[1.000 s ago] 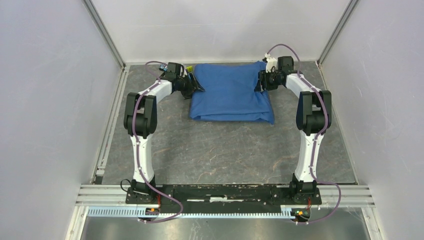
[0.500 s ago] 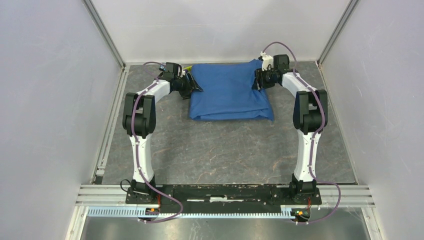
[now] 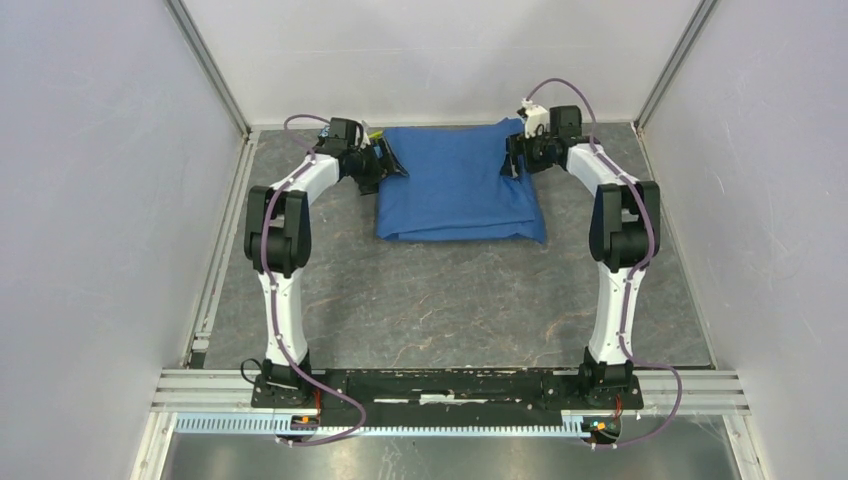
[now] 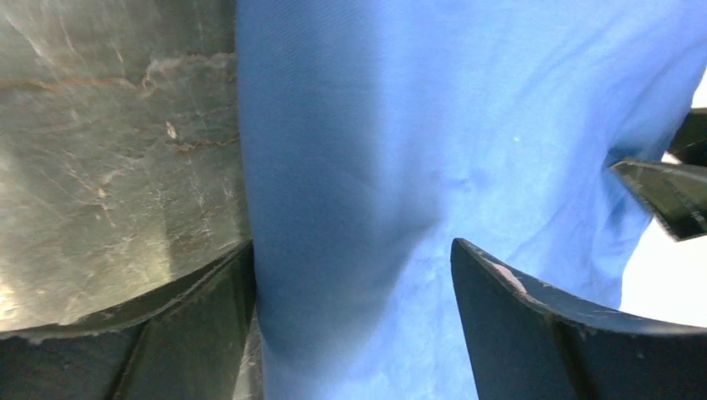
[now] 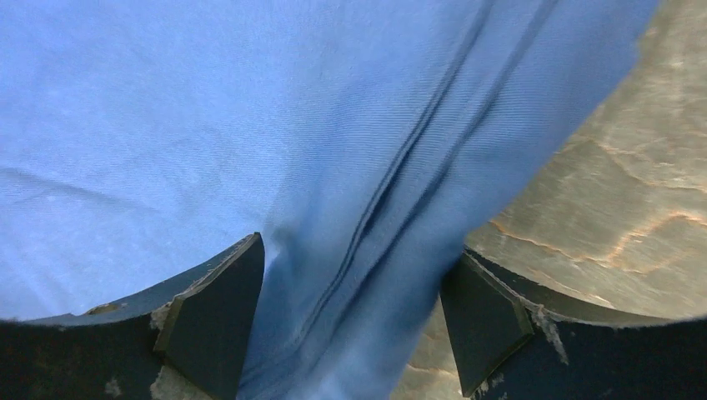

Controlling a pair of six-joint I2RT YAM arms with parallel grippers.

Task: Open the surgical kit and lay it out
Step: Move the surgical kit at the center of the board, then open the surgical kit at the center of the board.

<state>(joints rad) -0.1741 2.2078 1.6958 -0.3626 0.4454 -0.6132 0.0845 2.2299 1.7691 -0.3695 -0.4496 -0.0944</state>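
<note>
Two end effectors are up in the top part of the overhead view, one at each side of the large blue cloth wrap (image 3: 458, 185). The wrap lies folded shut as a plump rectangular bundle on the grey, stone-patterned desk (image 3: 450, 300), in the upper middle of the frame close to the back wall (image 3: 440, 60). The left end effector (image 3: 386, 166) is at the bundle's upper left corner, right against the cloth's edge, and the right end effector (image 3: 516, 158) is at its upper right corner, likewise against the cloth. In the left wrist view the black fingers (image 4: 534, 333) stand wide apart in the lower part of the frame, with a rounded hump of blue cloth running up between them and bare desk showing at the upper left; the cloth looks smooth there, not pinched together. In the right wrist view the two fingers (image 5: 208, 317) are also spread wide along the bottom, straddling the folded edge of the wrap, where layered seams run diagonally toward the upper right and bare desk shows on the right side. What is inside the bundle is hidden; the wrap covers it all. The left arm (image 3: 280, 235) and the right arm (image 3: 622, 225) are bent at the elbow, their bases on the metal rail (image 3: 200, 385) at the bottom of the overhead frame.
</note>
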